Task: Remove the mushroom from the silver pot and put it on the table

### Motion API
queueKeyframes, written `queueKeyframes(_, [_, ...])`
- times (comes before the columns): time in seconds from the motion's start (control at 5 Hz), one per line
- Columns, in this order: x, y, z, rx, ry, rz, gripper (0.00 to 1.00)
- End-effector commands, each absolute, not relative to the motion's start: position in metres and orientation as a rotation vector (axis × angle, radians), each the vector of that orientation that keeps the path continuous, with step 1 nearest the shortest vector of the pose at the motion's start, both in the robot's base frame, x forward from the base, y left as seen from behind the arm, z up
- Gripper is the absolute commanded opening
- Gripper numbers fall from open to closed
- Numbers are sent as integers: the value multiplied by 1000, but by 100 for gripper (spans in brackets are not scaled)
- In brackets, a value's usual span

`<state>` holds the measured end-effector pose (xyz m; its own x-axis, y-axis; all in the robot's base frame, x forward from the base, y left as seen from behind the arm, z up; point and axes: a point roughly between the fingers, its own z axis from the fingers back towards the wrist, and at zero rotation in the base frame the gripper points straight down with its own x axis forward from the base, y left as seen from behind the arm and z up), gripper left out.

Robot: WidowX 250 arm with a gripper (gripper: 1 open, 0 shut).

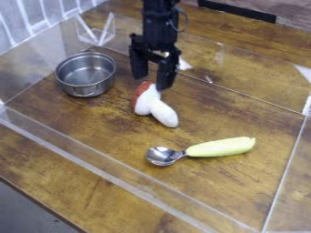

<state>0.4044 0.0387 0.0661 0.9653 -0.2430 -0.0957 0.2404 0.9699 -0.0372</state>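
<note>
The mushroom (155, 106) lies on its side on the brown wooden table (243, 191), white stem toward the front right and red-orange cap toward the pot. My black gripper (155, 80) hangs just above its cap end, pointing down, fingers spread with nothing between them. The silver pot (85, 74) stands to the left, its grey inside showing nothing in it.
A spoon (201, 149) with a yellow-green handle lies in front of the mushroom, toward the right. Clear acrylic walls (122, 182) edge the tabletop on all sides.
</note>
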Motion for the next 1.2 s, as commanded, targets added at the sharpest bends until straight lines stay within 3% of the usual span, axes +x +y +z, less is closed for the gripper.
queueKeyframes(0.0, [409,47,137,27,-26,-279,100])
queueKeyframes(0.2, [404,41,162,46,-32,-319,100])
queueKeyframes(0.4, [398,35,177,48,-32,-326,0])
queueKeyframes(0.6, [394,32,182,41,-27,-222,100])
queueKeyframes(1.0, [383,27,186,21,-21,-67,100])
